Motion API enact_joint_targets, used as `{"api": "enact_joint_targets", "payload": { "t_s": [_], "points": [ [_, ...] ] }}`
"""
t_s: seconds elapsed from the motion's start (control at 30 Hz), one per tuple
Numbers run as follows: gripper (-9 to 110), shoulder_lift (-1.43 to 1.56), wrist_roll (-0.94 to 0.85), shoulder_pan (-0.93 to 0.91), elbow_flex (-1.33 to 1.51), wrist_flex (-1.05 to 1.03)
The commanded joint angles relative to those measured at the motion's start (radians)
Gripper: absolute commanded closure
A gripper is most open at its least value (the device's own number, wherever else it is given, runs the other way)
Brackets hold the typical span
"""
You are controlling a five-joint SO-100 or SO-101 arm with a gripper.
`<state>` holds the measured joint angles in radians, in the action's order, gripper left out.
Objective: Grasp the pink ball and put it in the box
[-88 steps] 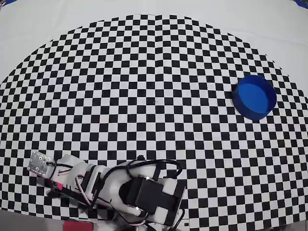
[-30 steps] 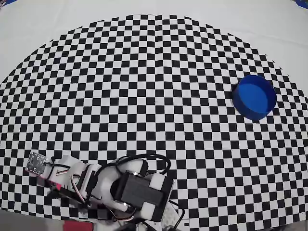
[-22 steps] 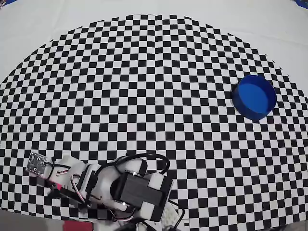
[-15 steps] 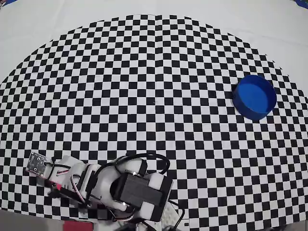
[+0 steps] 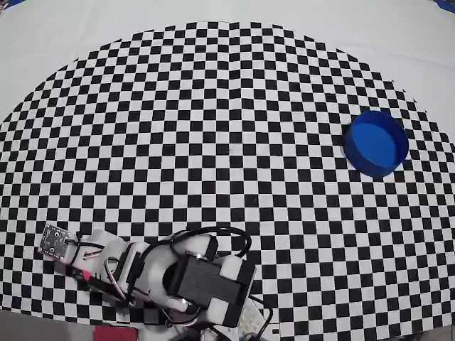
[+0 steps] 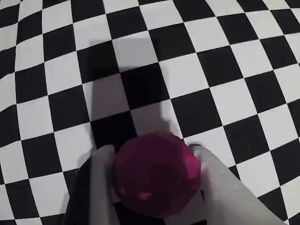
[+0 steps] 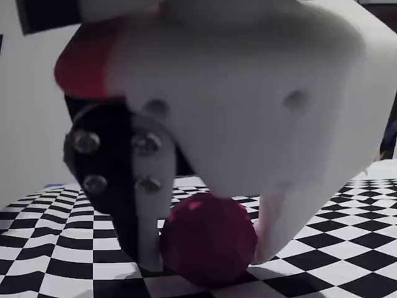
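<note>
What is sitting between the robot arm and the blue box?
Nothing but bare checkered cloth, as the overhead view shows, lies between the arm and the blue box.

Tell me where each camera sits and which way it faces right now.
Overhead view: above the table, looking straight down on the checkered mat and the box; the arm shows at bottom left.
Wrist view: on the arm, looking down at the pink ball between the end effector fingers.
Fixed view: low, close, at mat height.
Wrist and fixed views share the ball.

in the overhead view my arm point(image 5: 178, 280) sits at the desk's point(image 5: 227, 106) near-left edge, the box point(image 5: 376, 142) far right; the pink ball point(image 6: 157, 180) lies between my pincer's point(image 6: 154, 161) fingers.
</note>
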<state>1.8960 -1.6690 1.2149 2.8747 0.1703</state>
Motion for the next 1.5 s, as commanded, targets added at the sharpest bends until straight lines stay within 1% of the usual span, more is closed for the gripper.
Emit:
{"api": "enact_joint_targets", "payload": {
  "t_s": [0.0,0.9,1.47],
  "points": [
    [101,0.061,-0.008,-0.009,-0.006,0.009],
    [101,0.364,-0.008,-0.063,0.072,-0.046],
    [101,0.543,-0.008,-0.184,0.095,-0.046]
  ]
}}
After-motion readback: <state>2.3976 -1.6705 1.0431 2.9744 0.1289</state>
